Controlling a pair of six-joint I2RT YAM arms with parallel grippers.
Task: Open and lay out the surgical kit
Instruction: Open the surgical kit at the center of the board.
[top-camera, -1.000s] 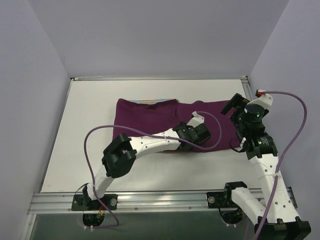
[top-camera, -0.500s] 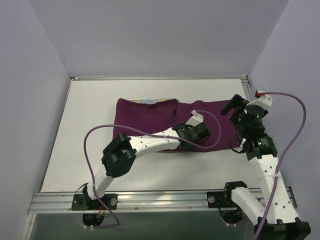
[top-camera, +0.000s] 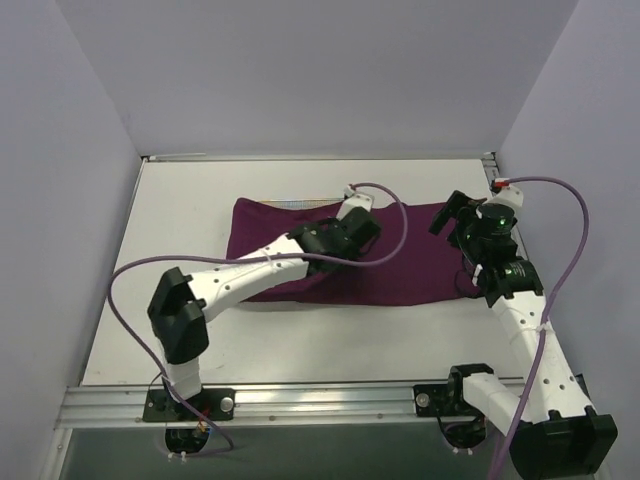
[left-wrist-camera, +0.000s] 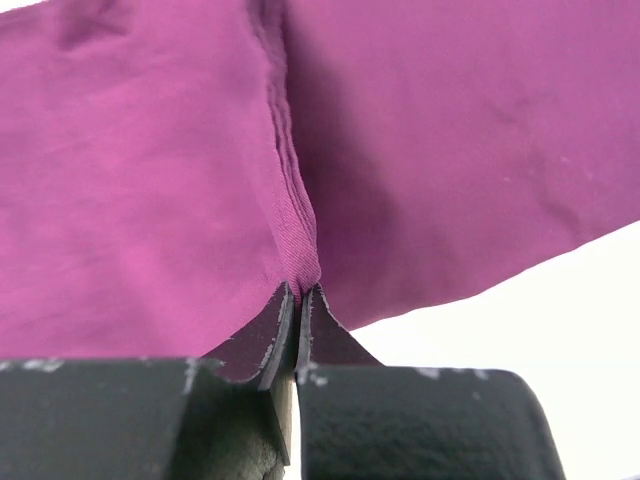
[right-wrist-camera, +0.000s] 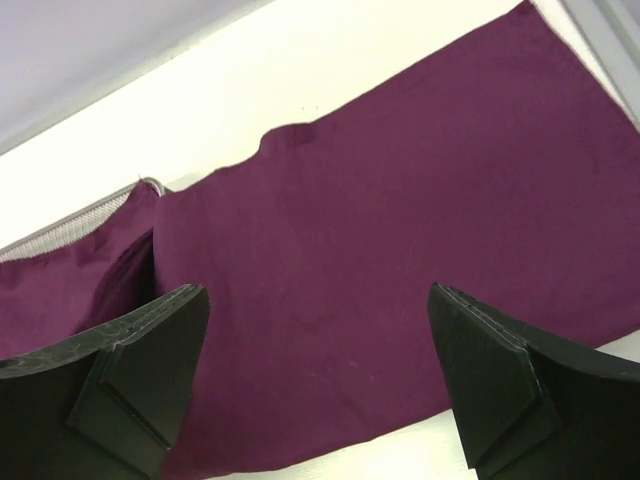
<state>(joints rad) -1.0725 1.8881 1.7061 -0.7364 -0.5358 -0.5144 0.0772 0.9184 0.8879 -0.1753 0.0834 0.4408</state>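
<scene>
Purple cloth wrap (left-wrist-camera: 450, 150), left end effector (left-wrist-camera: 298, 292) pinching fold

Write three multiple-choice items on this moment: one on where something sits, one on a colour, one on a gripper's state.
1. Where does the wire-mesh tray show?
A. Peeking out at the far edge of the cloth wrap
B. Lying fully uncovered on top of the cloth wrap
C. Hanging from a gripper

2. What colour is the cloth wrap?
A. Green
B. White
C. Dark purple

3. What state is the left gripper in?
A. Wide open, touching nothing
B. Shut on a fold of the cloth wrap
C. Shut on a pair of scissors

Answers:
1 A: only a thin strip of mesh shows past the cloth's far edge.
2 C: it is dark purple in all three views.
3 B: the left wrist view shows the jaws closed on a ridge of cloth.
</scene>
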